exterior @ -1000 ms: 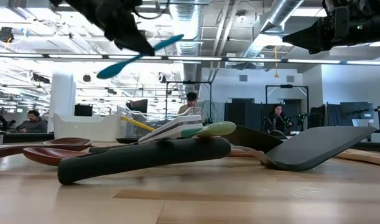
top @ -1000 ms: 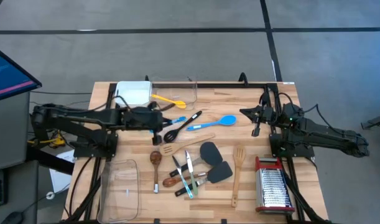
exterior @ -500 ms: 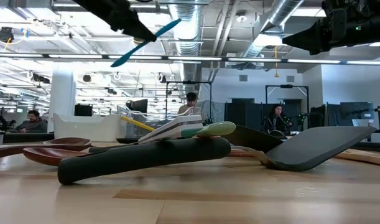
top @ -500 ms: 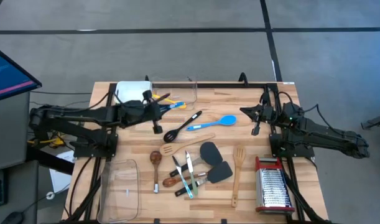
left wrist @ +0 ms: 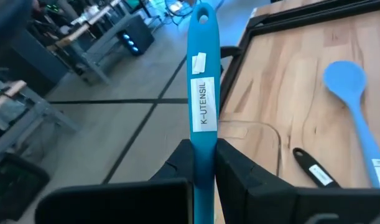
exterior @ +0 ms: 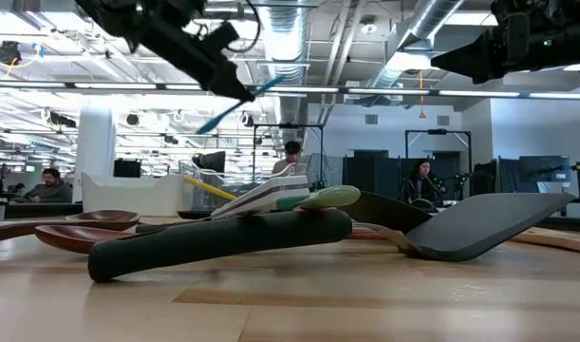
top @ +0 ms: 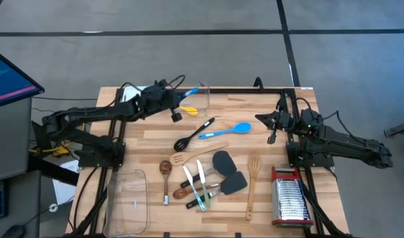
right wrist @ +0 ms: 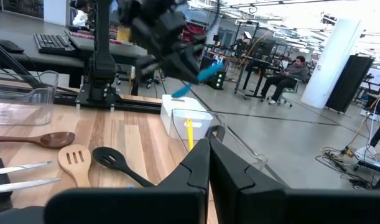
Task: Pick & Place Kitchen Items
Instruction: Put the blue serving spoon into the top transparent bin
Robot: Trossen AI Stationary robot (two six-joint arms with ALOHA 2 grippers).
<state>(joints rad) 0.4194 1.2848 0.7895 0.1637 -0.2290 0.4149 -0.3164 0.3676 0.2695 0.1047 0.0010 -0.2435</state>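
Reaching over clear tub (top: 188,96), left gripper (top: 177,100) jaws clamping blue utensil (left wrist: 201,106).

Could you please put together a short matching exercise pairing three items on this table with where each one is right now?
Things:
1. blue-handled utensil
2. blue spoon
3. box grater

Places:
a. at the table's corner, beside the right arm's base
b. held in the left gripper, raised above the table
c. lying flat near the table's middle

Pairs: 1-b, 2-c, 3-a
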